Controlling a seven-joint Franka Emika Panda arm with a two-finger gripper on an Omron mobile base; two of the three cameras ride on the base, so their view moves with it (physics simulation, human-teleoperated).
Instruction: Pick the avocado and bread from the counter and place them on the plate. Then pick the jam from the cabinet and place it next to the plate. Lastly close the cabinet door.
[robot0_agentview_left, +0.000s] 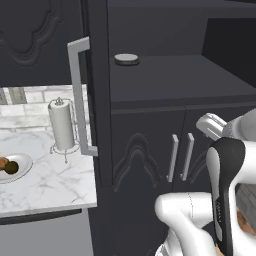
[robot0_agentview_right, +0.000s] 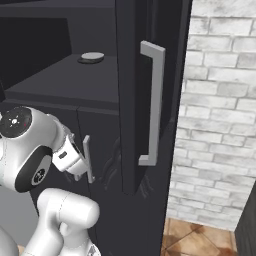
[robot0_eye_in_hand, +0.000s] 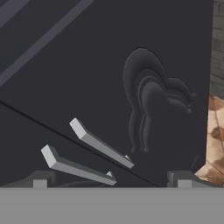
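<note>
Standing open in the tall matte black cabinet (robot0_agentview_left: 150, 125), both upper doors leave a dark shelf bare to view

The left cabinet door (robot0_agentview_left: 95, 90) is seen edge-on with its long pale grey bar handle (robot0_agentview_left: 80, 97) facing the counter (robot0_agentview_left: 55, 180); the right door (robot0_agentview_right: 132, 95) carries a matching handle (robot0_agentview_right: 155, 105) in front of a pale brick wall (robot0_agentview_right: 220, 110). On the shelf lies a flat, round, grey-lidded thing (robot0_agentview_left: 126, 59), the jam as far as can be told. Below are shorter black doors with curvy carved panels and small paired handles (robot0_agentview_left: 180, 156). The gripper (robot0_eye_in_hand: 111, 179) points at these lower doors, fingers spread wide, holding nothing. On the white marble counter the pale plate (robot0_agentview_left: 17, 169) holds the orange-brown bread (robot0_agentview_left: 3, 163) and the dark avocado (robot0_agentview_left: 11, 167), touching, near a paper towel holder (robot0_agentview_left: 61, 125)
</note>
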